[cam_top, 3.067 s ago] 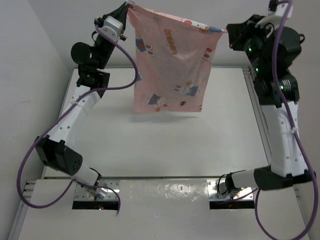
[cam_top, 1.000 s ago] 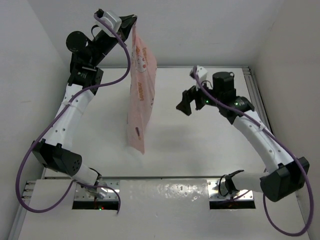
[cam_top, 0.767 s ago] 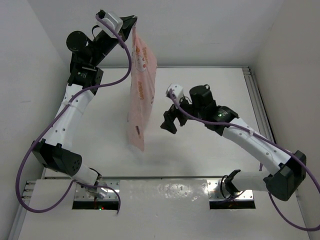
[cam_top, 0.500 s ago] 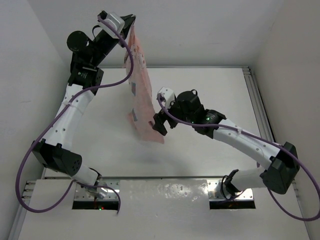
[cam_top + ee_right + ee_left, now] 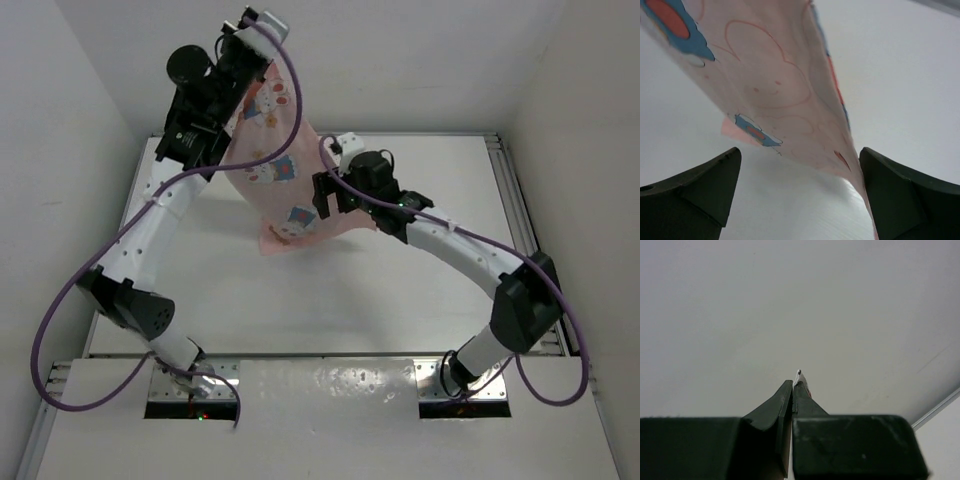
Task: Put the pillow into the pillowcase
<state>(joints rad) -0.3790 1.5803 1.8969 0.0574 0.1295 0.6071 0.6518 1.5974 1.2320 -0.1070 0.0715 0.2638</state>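
2 grippers, 1 pillowcase | left gripper (image 5: 792, 390): closed tight on an upper corner of the pillowcase (image 5: 278, 178) | right gripper (image 5: 799, 156): spread wide, the cloth's lower edge between its fingers, not pinched | pillowcase: thin pink fabric, cartoon bunnies, blue patches, hanging slanted above the table (image 5: 400, 300) | table: smooth, white; plain white walls

Bright, flat, diffuse light; no hard shadows anywhere.
Overhead view: white table (image 5: 400, 300) evenly lit, only a faint soft shadow under the pillowcase (image 5: 280, 190); patchy glare on the metal plate (image 5: 330, 385) at the near edge. Left wrist view: wall (image 5: 800, 300) grey, darkening toward the corners; left pincer (image 5: 791, 390) nearly a black silhouette. Right wrist view: light glows through the thin pillowcase, print soft and out of focus; right pincer (image 5: 799, 152) dark, edges blurred.
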